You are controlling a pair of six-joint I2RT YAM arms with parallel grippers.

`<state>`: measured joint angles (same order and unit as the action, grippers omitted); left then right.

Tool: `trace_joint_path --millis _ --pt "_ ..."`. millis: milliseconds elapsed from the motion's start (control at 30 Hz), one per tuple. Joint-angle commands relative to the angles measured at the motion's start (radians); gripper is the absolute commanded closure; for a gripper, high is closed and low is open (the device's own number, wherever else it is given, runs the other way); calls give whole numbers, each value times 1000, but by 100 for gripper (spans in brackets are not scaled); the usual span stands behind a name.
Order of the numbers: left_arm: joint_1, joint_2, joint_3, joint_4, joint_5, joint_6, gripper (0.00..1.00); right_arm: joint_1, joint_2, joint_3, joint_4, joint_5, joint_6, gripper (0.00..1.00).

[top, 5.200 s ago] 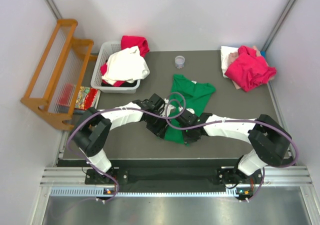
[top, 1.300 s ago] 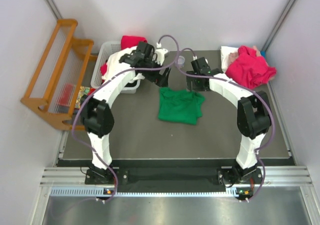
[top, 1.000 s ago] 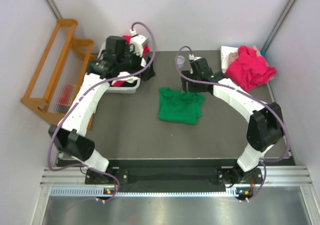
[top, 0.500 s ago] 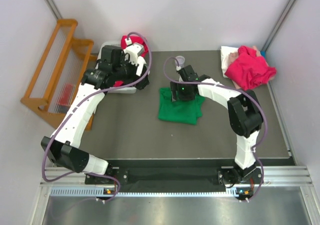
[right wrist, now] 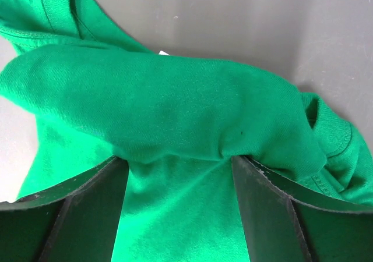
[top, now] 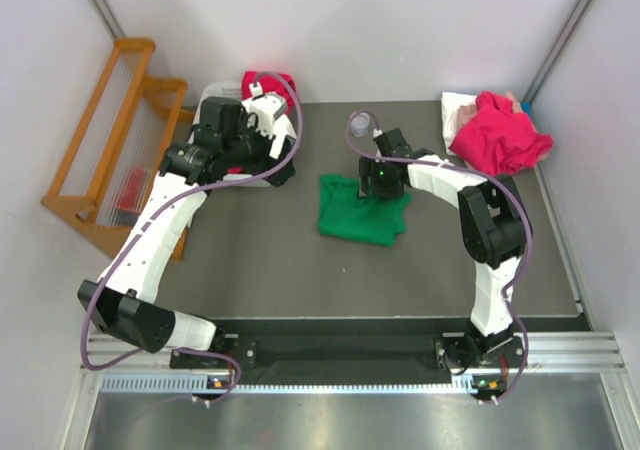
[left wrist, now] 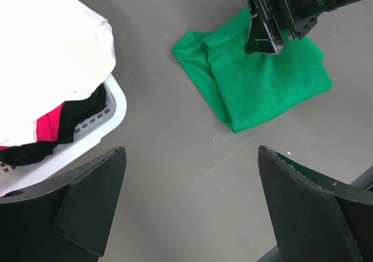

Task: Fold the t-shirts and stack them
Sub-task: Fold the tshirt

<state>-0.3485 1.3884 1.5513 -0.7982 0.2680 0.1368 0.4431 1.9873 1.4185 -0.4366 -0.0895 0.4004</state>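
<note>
Left wide open, empty, right part shut — right gripper (right wrist: 178, 163) astride the fold at 12 o'clock on the tee (top: 360, 217); left gripper (left wrist: 191, 157) farther, tee at its 3 o'clock.

Left hand (left wrist: 190, 157) spread wide, right hand (right wrist: 178, 164) part shut.

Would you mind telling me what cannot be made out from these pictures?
The white basket: cut off by the left wrist view's edge; in the top view the left arm covers it.
The right gripper: in the right wrist view a fold of the green t-shirt hides its fingertips.
The pale garments: in the top view, mostly under the magenta-red t-shirt.
The cup: too small in the top view to see inside.
</note>
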Motion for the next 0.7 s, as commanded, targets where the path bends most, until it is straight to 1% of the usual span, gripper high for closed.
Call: trace_joint_path --millis 0,67,100,167,267,333,500,667 --pt "0 -28 29 -25 29 3 1 -27 27 -20 50 36 6 29" --pt "0 -23 44 -51 46 1 1 -33 16 -9 38 18 8 29" --pt "-3 -14 62 -59 74 -5 1 -35 -13 -6 35 7 9 29" --pt "-15 7 79 -70 85 -12 1 -37 -56 6 23 -19 15 27" --pt "-72 32 98 -81 92 -20 1 -41 -136 36 -19 -35 23 25" --pt "-128 64 89 -73 93 -31 1 -53 -200 31 -24 -33 31 23" --pt "-219 158 35 -56 83 -72 1 -105 -300 -65 -37 25 60 21" --pt "-280 257 -5 -13 57 -111 1 -136 -295 -193 -2 33 67 20"
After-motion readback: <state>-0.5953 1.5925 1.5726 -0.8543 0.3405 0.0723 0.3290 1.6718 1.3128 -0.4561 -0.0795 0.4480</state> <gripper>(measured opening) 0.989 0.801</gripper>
